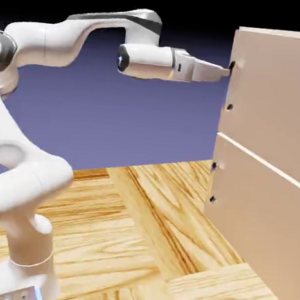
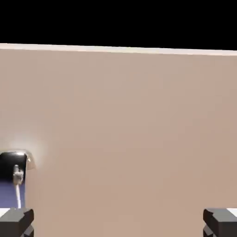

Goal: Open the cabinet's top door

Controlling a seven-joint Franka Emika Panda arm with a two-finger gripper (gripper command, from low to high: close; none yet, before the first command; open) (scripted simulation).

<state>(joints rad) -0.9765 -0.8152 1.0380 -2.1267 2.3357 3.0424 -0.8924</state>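
Exterior view: hand (image 1: 226, 72) held level, spread wide, its tips reaching the handle (image 1: 232, 66) of the top door (image 1: 274, 93). Approach step judged under way. Alignment and closure on the bar required next.

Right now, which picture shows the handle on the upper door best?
The hand view: the top door's handle shows close, dark and shiny, at the panel's edge beside one fingertip. In the exterior view the handle is only a small dark spot, partly hidden by the gripper.
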